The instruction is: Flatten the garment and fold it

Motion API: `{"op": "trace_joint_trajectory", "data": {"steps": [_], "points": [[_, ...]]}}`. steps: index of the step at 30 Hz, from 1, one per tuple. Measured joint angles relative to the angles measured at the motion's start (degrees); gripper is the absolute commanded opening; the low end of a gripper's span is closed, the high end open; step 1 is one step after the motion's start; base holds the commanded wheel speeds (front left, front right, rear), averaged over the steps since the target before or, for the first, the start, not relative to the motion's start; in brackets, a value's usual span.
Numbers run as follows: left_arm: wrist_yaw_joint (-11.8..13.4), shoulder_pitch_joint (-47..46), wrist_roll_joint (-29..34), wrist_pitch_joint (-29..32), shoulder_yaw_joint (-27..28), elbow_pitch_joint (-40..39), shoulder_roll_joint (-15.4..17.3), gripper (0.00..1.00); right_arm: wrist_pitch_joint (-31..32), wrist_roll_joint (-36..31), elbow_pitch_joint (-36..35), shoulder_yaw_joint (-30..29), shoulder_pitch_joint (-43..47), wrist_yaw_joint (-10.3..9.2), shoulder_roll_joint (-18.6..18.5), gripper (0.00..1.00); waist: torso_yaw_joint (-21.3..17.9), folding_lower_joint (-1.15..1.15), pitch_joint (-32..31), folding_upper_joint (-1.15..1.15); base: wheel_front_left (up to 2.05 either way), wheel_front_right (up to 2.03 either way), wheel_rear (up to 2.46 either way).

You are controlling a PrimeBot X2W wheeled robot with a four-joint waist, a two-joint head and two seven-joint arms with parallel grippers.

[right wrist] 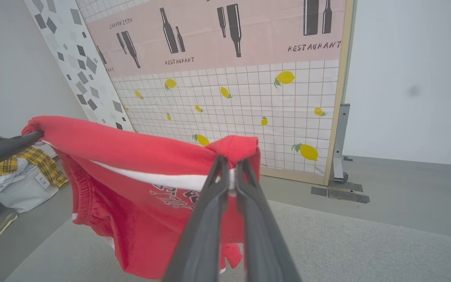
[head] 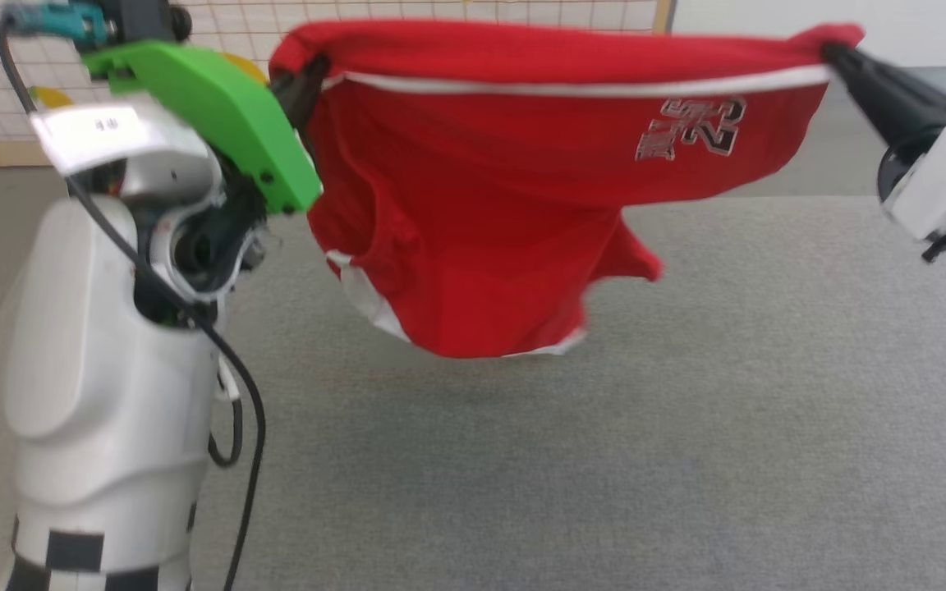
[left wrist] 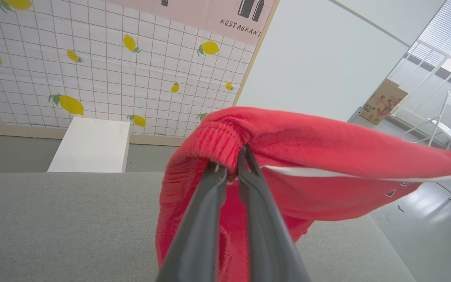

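While I hold both arms raised, left gripper (head: 313, 72): clenched on the ribbed red waistband (left wrist: 219, 143). In the left wrist view its dark fingers (left wrist: 206, 196) pinch the rib fold with no gap.
Green wrist cover (head: 218, 107): just left of that grip, above the pale forearm (head: 103, 345).
Shorts (head: 506, 205): stretched in the air between my two grippers. I see the top edge taut and the rest sagging in a loose red pouch over the grey padded table (head: 686, 427). I cannot tell whether the lowest white hem touches it.
White stripe (head: 571, 86): runs just under the taut top edge.
Lettering (head: 691, 130): white, upside down from the head camera, toward the right end.
Right gripper (head: 833, 51): clamped on a bunched red corner beside the white stripe. My right wrist view shows fabric nipped between the closed fingers (right wrist: 206, 203).
Backdrop (right wrist: 249, 98): lemon-print grid panel behind the table.
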Motion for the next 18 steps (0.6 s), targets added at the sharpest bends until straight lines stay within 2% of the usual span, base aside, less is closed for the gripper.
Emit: {"op": "trace_joint_trajectory", "data": {"steps": [9,13,18], "points": [[-0.29,-11.79,0.65,1.47,-0.6,8.73,0.4,0.0,2.49,-2.69,1.29,-2.56,-9.03,0.0,2.22,0.0,-1.56,0.0,3.72,0.0,0.0,0.0,0.0],[-0.93,-18.75,2.49,-1.36,-1.45,14.07,0.32,0.0,2.02,-4.71,4.38,-1.92,-16.09,0.0,2.47,0.0,-1.87,0.0,7.48,0.0,0.0,0.0,0.0],[-0.85,-27.59,5.54,-5.67,-1.72,20.92,0.31,0.0,-1.49,-8.29,10.84,-0.55,-25.81,0.0,2.94,0.0,-2.56,0.0,13.3,0.0,0.0,0.0,0.0]]}}
